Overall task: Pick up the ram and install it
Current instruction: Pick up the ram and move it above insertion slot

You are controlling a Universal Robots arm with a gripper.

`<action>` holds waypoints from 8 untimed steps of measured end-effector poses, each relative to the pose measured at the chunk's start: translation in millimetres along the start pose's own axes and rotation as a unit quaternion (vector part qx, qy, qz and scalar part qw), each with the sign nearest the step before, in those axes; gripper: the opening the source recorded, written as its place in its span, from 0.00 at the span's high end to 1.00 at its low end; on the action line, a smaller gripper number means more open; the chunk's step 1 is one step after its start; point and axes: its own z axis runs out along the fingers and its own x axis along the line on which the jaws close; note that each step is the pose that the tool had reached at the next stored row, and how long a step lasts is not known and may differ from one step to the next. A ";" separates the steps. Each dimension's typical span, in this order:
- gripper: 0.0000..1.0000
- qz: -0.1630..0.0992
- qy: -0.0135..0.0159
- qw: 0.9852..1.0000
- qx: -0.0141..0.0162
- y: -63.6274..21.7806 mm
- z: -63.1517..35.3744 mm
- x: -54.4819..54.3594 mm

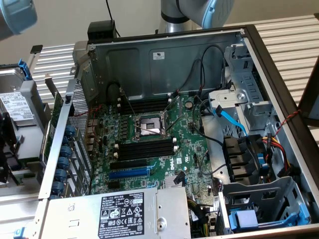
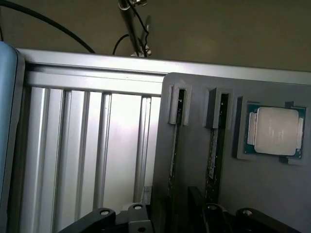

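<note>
We hold our black gripper [image 2: 177, 211] spread and empty, seemingly straddling the thin green ram stick [image 2: 173, 155], which stands upright in the edge slot of the grey plastic holder [image 2: 194, 107], presumably so its faces can be pinched.

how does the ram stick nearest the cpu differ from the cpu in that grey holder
The ram stick is long, thin and narrow; the cpu is square with a broad silver lid. The ram stick stands on edge in a slit, while the cpu lies flat in a shallow recess, lid facing the camera. Both sit in the same grey holder.
</note>
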 end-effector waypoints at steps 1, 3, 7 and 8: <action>0.58 0.000 -0.001 1.000 0.000 0.3 0.3 0.0; 0.58 0.000 -0.004 1.000 0.000 1.7 1.6 -0.1; 0.58 0.000 -0.005 1.000 0.000 1.9 3.4 -0.1; 0.58 0.000 -0.006 1.000 0.000 1.9 3.4 -0.1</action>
